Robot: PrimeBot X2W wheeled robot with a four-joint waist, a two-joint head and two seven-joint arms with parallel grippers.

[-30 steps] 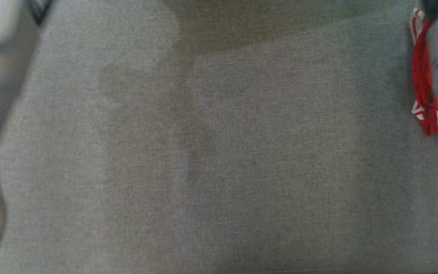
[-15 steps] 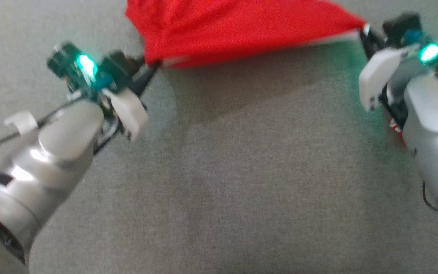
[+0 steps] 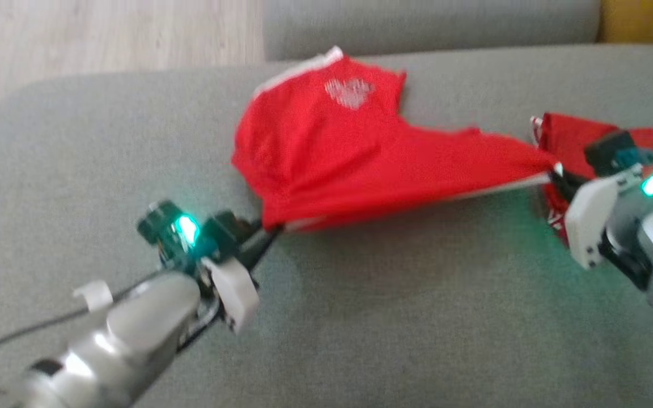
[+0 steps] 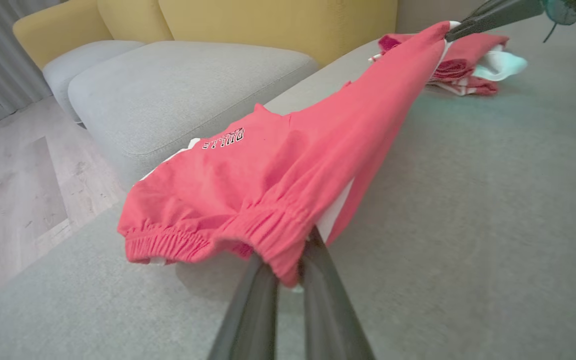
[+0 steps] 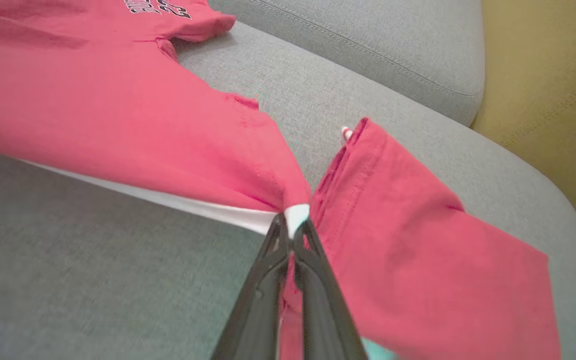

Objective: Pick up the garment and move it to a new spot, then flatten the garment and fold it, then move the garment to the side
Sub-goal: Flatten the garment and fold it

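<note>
The garment is a pair of red shorts (image 3: 349, 153) with white side trim and a pale print, held stretched above a grey cushion (image 3: 360, 317). My left gripper (image 3: 270, 231) is shut on the elastic waistband corner (image 4: 288, 240) at the lower left. At the right, my right gripper (image 3: 553, 173) is shut on the opposite corner, where white trim (image 5: 295, 216) pokes out. The far part of the shorts (image 5: 93, 100) rests on the cushion; the near edge hangs taut between both grippers.
A second red garment (image 3: 576, 136) lies folded on the cushion right behind my right gripper, also red (image 5: 418, 250) under its fingers. A grey seat (image 4: 178, 90) and yellow backrest (image 4: 268, 20) stand beyond; wooden floor (image 3: 105, 39) lies far left.
The head camera has tilted up, so the whole view shifted down. The shorts stay stretched between both shut grippers, and their far part now shows lying on the cushion.
</note>
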